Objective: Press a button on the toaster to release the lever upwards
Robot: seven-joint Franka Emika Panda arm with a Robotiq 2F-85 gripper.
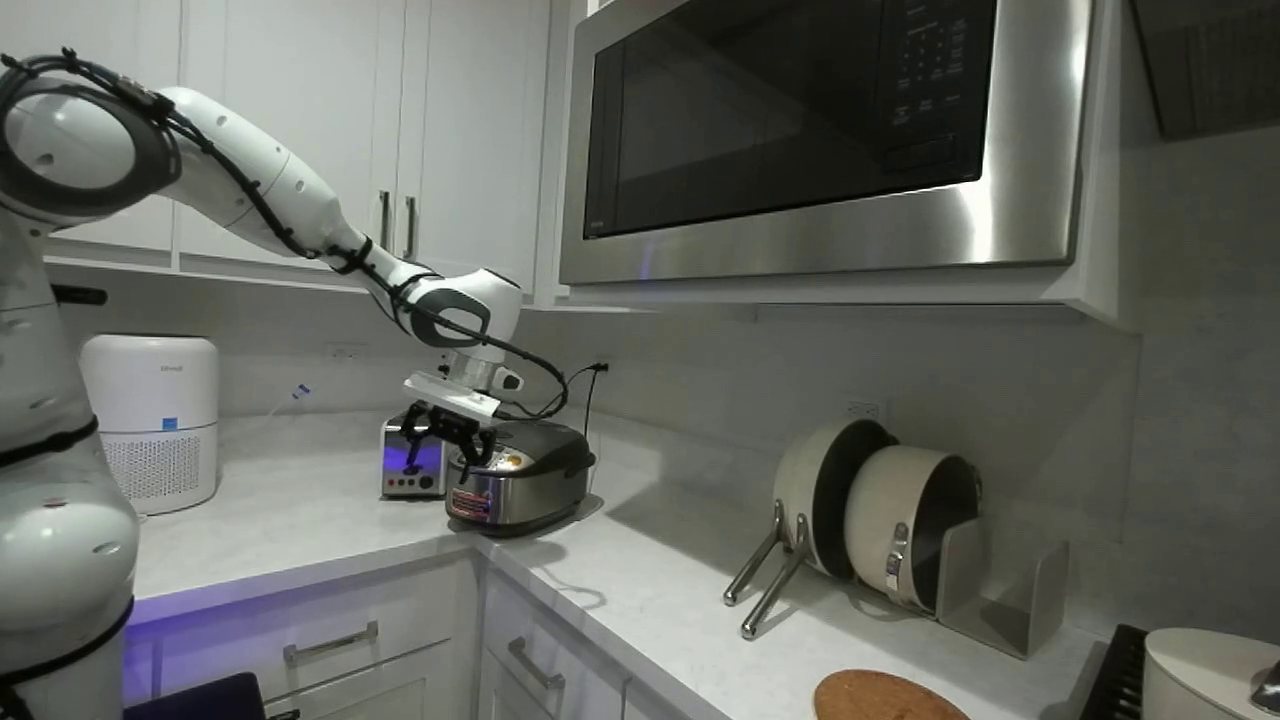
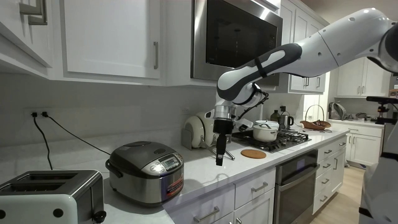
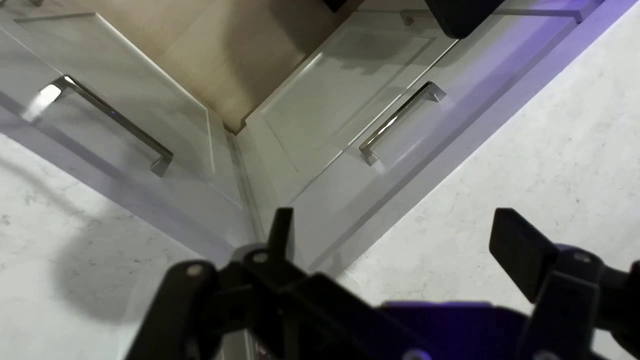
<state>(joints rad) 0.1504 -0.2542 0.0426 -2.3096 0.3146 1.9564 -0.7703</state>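
Legible text: none. In an exterior view, rice cooker (image 2: pixel 141 180): red label (image 2: pixel 174 186), 4 o'clock; display (image 2: pixel 170 162), 2 o'clock; blurred. White appliance (image 1: pixel 150 400): lettering (image 1: pixel 172 369), 1 o'clock, too small. Microwave (image 1: pixel 785 120): keypad markings (image 1: pixel 930 60), illegible.

Both exterior views look across the counter (image 1: pixel 300 505) and share the toaster (image 2: pixel 46 202), close at eight o'clock in an exterior view; the wrist view faces down, end effector (image 3: pixel 393 222) at six o'clock.

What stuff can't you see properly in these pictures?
Toaster: cut off by the left and bottom edges in an exterior view.
Its front: partly behind the gripper in an exterior view.
Any marks on its controls: too small in an exterior view.
Inside its slots: too dark in an exterior view.
Stovetop pot: cut off by the right and bottom edges in an exterior view.
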